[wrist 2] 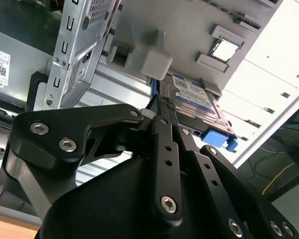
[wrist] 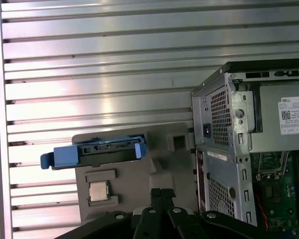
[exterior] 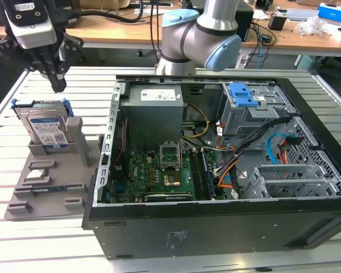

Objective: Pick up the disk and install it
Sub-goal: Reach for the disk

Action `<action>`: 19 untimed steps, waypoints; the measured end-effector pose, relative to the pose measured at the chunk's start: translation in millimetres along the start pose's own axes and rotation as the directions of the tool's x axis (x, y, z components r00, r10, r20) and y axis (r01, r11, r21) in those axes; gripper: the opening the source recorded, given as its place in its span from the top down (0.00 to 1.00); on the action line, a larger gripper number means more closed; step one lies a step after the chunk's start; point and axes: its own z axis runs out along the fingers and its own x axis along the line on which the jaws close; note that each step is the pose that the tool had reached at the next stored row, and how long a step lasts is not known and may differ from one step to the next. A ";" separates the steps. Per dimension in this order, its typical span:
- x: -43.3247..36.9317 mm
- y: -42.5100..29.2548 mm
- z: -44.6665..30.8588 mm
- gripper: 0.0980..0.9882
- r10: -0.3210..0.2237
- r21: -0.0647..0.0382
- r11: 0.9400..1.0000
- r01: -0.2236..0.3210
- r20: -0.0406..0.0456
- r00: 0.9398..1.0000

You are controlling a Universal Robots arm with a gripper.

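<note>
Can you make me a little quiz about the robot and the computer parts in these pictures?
1. True or false: the tool is holding the disk.
2. How does the disk sit in the gray holder? A) lying flat B) standing on edge C) hanging in the air
3. Fill in: the plastic frame clipped around the disk is coloured ____.

Key: 1 false, the tool hangs above the disk and does not touch it. 2 B. 3 blue.
</note>
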 end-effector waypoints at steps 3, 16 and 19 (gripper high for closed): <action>5.0 -0.4 -0.1 0.99 0.000 0.000 1.000 0.000 0.000 1.000; 30.0 -2.2 -0.8 0.99 0.000 0.000 1.000 0.000 0.000 1.000; 35.8 -2.7 -0.9 0.99 0.000 0.000 1.000 0.000 0.000 1.000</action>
